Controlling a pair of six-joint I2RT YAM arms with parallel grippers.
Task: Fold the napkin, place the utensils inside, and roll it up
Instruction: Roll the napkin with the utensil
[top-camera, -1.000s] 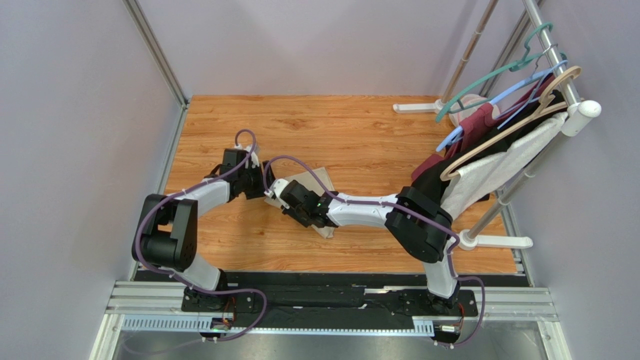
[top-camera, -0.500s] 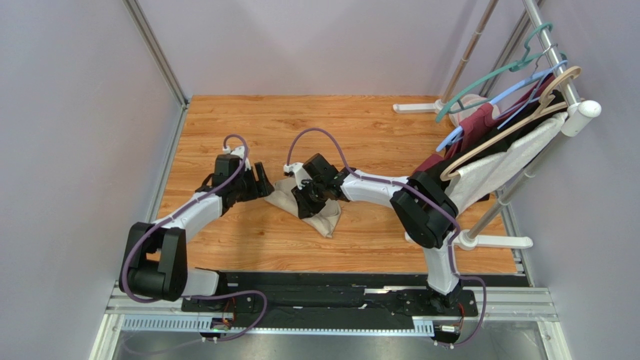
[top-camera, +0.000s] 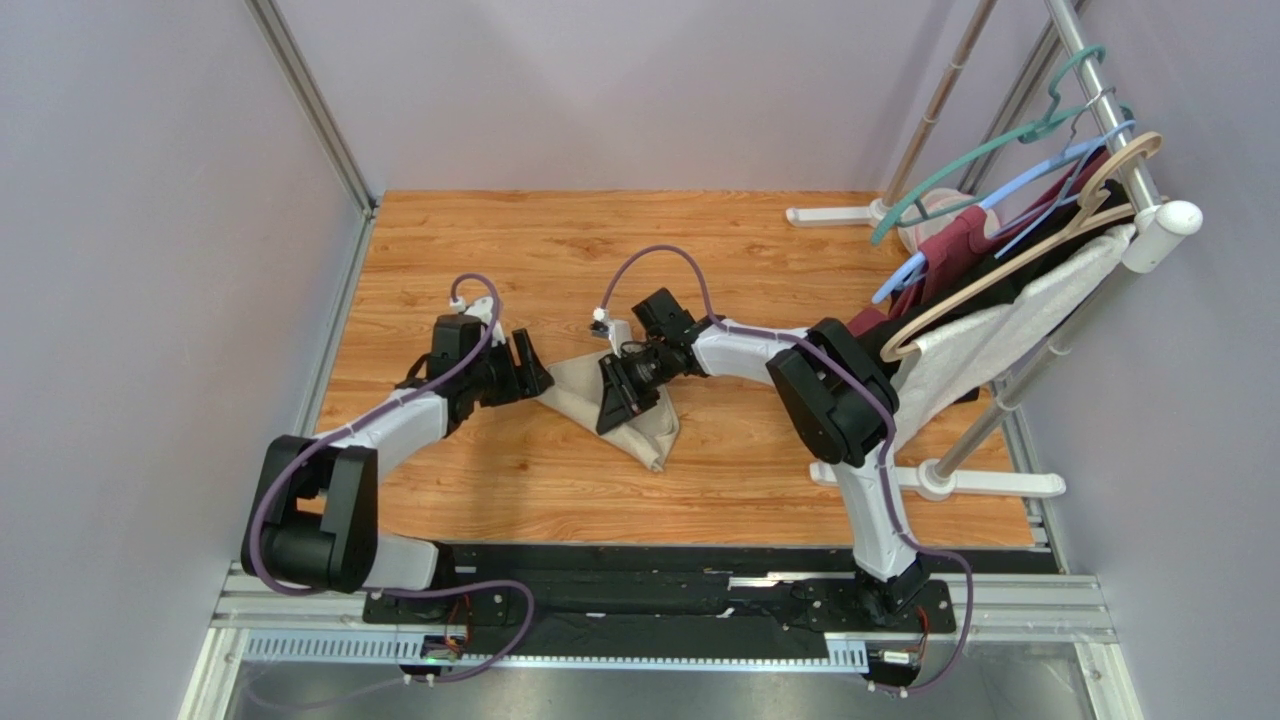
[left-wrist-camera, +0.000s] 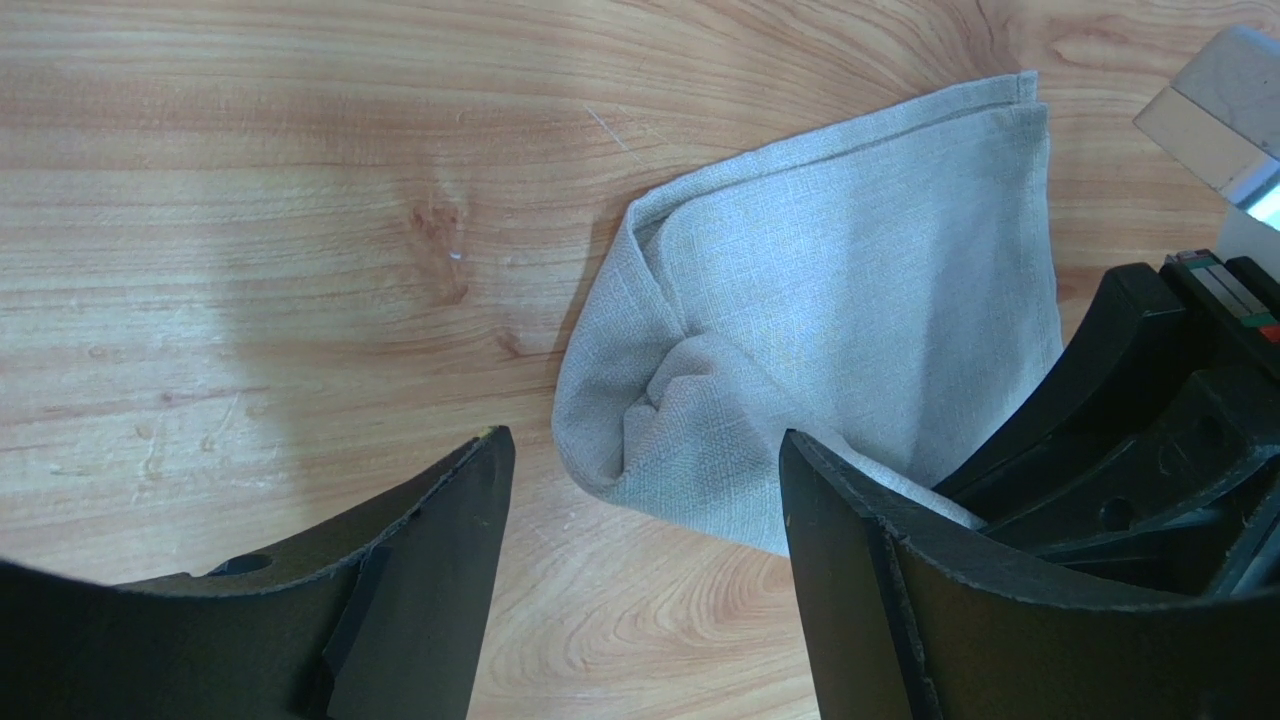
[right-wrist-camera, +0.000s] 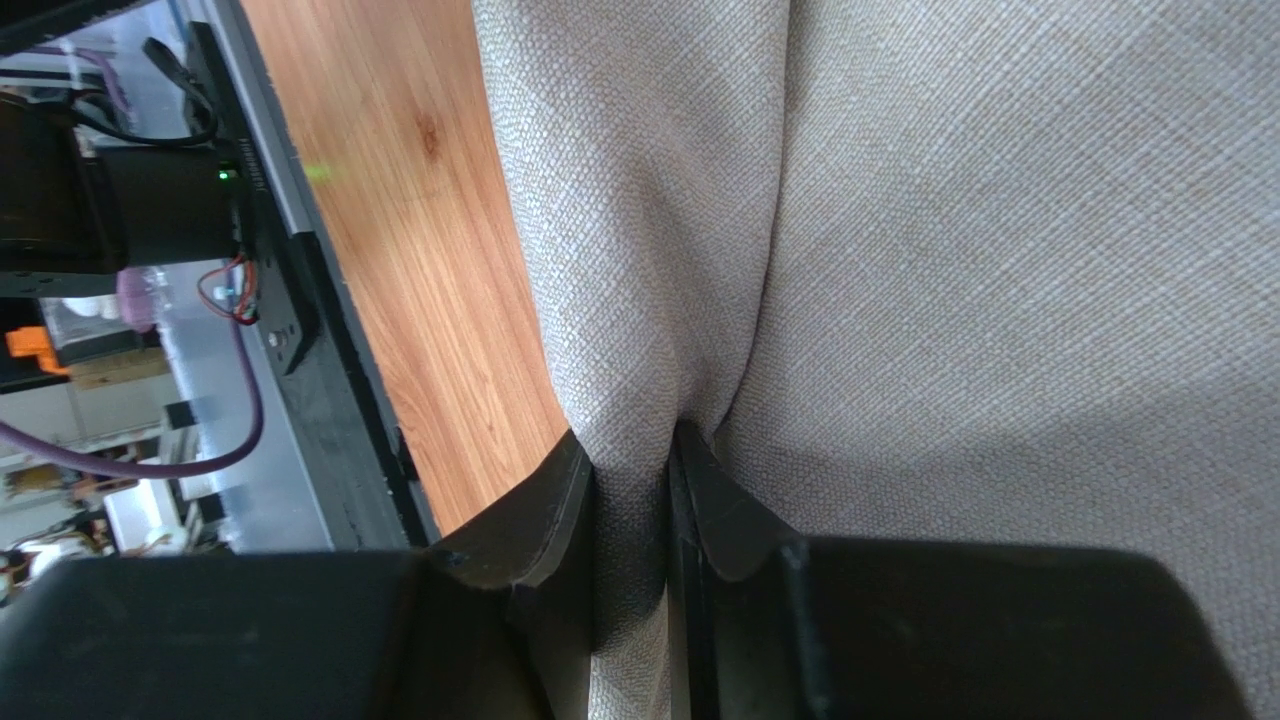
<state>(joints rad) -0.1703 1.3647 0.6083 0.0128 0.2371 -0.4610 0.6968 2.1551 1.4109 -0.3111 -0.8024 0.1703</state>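
The beige napkin (top-camera: 639, 428) lies bunched and partly folded on the wooden table. My right gripper (top-camera: 619, 393) is shut on a pinched fold of the napkin (right-wrist-camera: 962, 225), with cloth squeezed between both fingers. My left gripper (top-camera: 529, 368) is open and empty, just left of the napkin's bunched edge (left-wrist-camera: 706, 435), low over the table. In the left wrist view the right gripper's black body shows at the right edge. The dark-purple utensils are out of view.
A garment rack (top-camera: 1052, 195) with white and maroon clothes on coloured hangers stands along the table's right side. Its white feet (top-camera: 992, 483) rest on the table at the right. Grey walls enclose left and back.
My right gripper turned almost on the spot, keeping hold of the pinched napkin. My left arm barely moved and its gripper stayed at the napkin's left edge.
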